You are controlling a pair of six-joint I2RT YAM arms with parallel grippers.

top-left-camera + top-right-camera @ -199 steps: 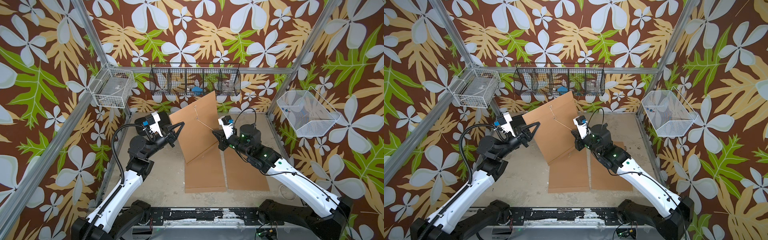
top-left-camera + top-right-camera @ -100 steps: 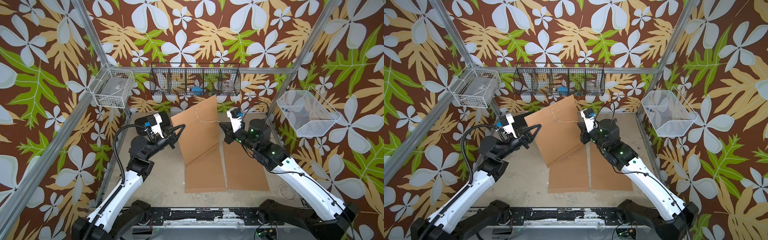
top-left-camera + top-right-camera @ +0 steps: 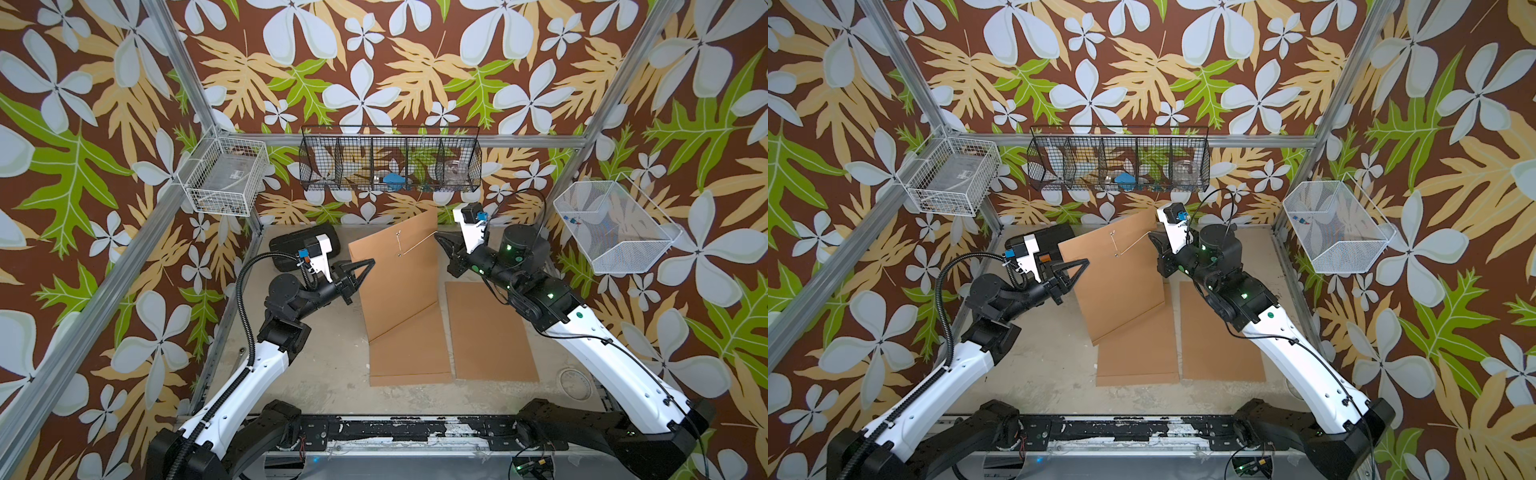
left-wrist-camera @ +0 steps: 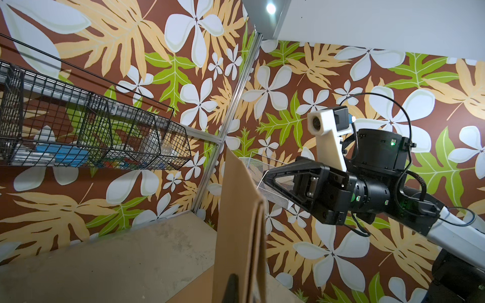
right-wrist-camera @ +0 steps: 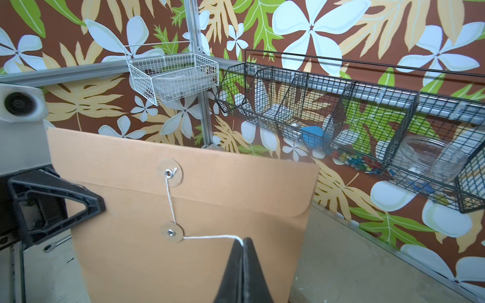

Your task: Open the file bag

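Observation:
The file bag (image 3: pixel 395 274) (image 3: pixel 1117 286) is a brown paper envelope held tilted above the table, its flap down. My left gripper (image 3: pixel 371 262) (image 3: pixel 1086 262) (image 4: pixel 236 284) is shut on the bag's left edge. A white string (image 5: pixel 210 237) (image 3: pixel 415 245) runs from the upper round button (image 5: pixel 169 172) down to the lower button (image 5: pixel 172 232), then taut sideways. My right gripper (image 5: pixel 243 240) (image 3: pixel 436 236) (image 3: pixel 1149 235) is shut on the string's end, just off the bag's right edge.
Two more brown envelopes (image 3: pixel 409 357) (image 3: pixel 490 332) lie flat in front of the bag. A black case (image 3: pixel 291 245) sits behind the left arm. A black wire rack (image 3: pixel 390 158) hangs on the back wall, with white wire baskets at left (image 3: pixel 224 174) and right (image 3: pixel 611 224).
My right gripper has swung up and toward the back with the string end, so the string now leaves the lower button at a different angle. The bag's top has shifted slightly. The left grip holds.

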